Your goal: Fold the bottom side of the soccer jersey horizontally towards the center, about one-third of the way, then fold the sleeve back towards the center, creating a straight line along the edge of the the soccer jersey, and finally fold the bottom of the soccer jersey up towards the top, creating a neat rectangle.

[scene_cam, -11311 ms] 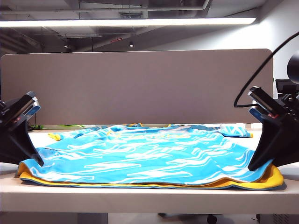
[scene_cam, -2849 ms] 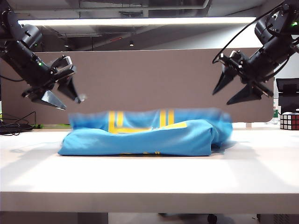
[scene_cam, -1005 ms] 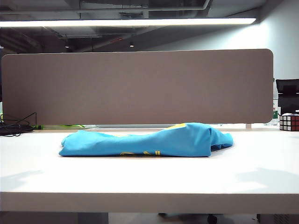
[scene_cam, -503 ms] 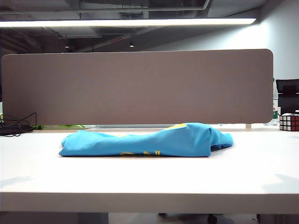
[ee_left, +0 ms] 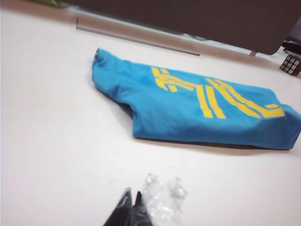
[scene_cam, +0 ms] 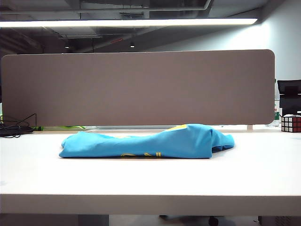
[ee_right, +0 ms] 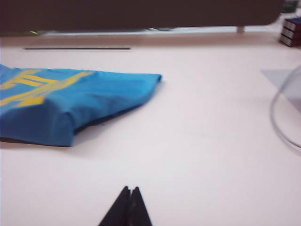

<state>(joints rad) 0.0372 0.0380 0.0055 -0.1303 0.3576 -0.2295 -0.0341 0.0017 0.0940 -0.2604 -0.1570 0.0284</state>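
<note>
Blue soccer jersey (scene_cam: 146, 143) folded, claws (ee_left: 133, 209) (ee_right: 128, 207) closed, tips cropped

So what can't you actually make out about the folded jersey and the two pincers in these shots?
- Jersey underside and inner layers: hidden by its own top fold, every view.
- Yellow print: exterior shows only slivers; right wrist view cuts it at the edge.
- Left pincer, right pincer: only shut tips show in the wrist views, left on a bit of clear plastic, right over bare table; absent from exterior.
- Cube: cropped, small.
</note>
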